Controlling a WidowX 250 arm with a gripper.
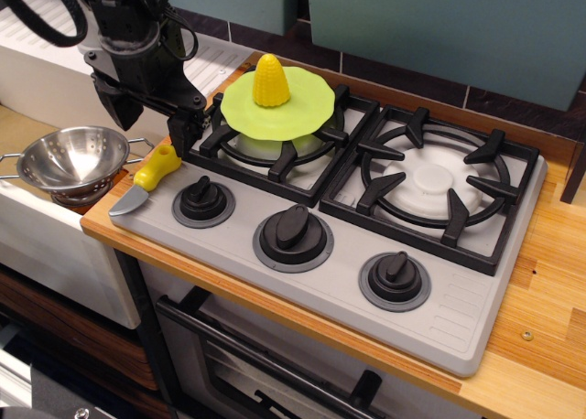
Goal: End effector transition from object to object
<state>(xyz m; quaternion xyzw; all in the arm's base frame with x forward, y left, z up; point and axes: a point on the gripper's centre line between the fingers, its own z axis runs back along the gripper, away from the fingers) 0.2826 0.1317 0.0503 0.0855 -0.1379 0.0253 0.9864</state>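
Note:
My black gripper [149,126] with looped cables hangs at the stove's back left corner. Its two fingers point down and stand apart, open and empty. One fingertip [184,135] is just above the yellow handle of a toy knife [156,166], whose grey blade lies on the stove's left edge. The other finger [114,111] is above the gap beside the metal colander [73,158]. A yellow corn cob [271,80] stands on a light green plate [302,103] on the left burner, right of the gripper.
The grey toy stove [458,318] has three black knobs along its front, such as the left knob [202,199], and a bare right burner [430,181]. A white sink unit with a grey faucet [92,44] stands behind the gripper. The wooden counter [549,282] runs to the right.

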